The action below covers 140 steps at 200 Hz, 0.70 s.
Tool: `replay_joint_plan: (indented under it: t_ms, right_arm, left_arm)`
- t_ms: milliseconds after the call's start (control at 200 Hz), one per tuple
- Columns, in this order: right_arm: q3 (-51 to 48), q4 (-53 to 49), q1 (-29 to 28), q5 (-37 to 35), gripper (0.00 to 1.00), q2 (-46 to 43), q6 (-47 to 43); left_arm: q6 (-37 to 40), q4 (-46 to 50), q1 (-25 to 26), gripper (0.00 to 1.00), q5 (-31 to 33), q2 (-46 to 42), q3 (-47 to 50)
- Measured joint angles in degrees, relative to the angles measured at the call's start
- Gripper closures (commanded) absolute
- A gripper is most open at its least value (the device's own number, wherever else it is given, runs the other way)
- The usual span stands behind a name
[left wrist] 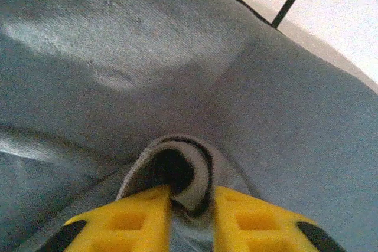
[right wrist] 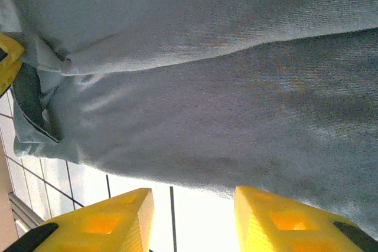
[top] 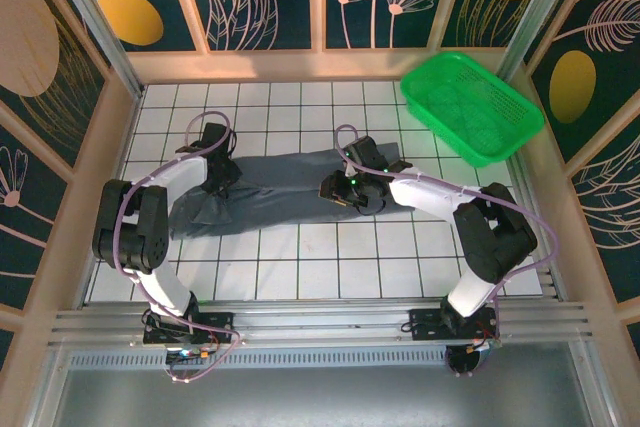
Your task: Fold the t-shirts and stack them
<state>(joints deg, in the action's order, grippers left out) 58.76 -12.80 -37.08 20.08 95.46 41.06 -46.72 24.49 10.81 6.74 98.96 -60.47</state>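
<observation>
The dark slate-grey t-shirt [top: 285, 192] lies stretched in a long band across the middle of the white tiled table. My left gripper [top: 220, 179] is down on the shirt's left part. In the left wrist view this gripper [left wrist: 192, 205] is shut on a raised, curled fold of the t-shirt [left wrist: 177, 87], pinched between its yellow fingers. My right gripper [top: 338, 190] is over the shirt's right part. Seen from the right wrist, it [right wrist: 192, 219] stands open just before the t-shirt [right wrist: 207, 87] edge, with bare tile between its fingers.
A green plastic basket [top: 470, 107] sits tilted at the back right corner. Raised wooden walls [top: 110, 147] run round the tiled table [top: 330, 262]. Bare tiles lie in front of and behind the shirt.
</observation>
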Motion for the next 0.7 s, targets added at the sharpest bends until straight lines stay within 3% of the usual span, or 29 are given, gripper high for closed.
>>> replay_joint_plan:
  t_ms: [65,330,535,701]
  right_arm:
    - [0.0,0.0,0.0,0.0,0.59,0.0,0.0]
    - [0.0,0.0,0.0,-0.07,0.59,-0.02,0.0]
    - [-1.75,3.54,0.02,0.48,0.59,-2.58,0.28]
    - [-5.31,11.08,0.33,3.41,0.59,-7.8,2.03]
  left_arm:
    - [0.68,0.07,0.0,1.0,0.0,0.0,0.0]
    - [1.64,0.87,0.0,1.0,-1.92,-1.92,0.0]
    - [-1.46,2.67,0.13,1.0,-10.25,-9.64,1.53]
    - [-7.28,2.51,1.16,1.0,-18.01,-17.29,8.83]
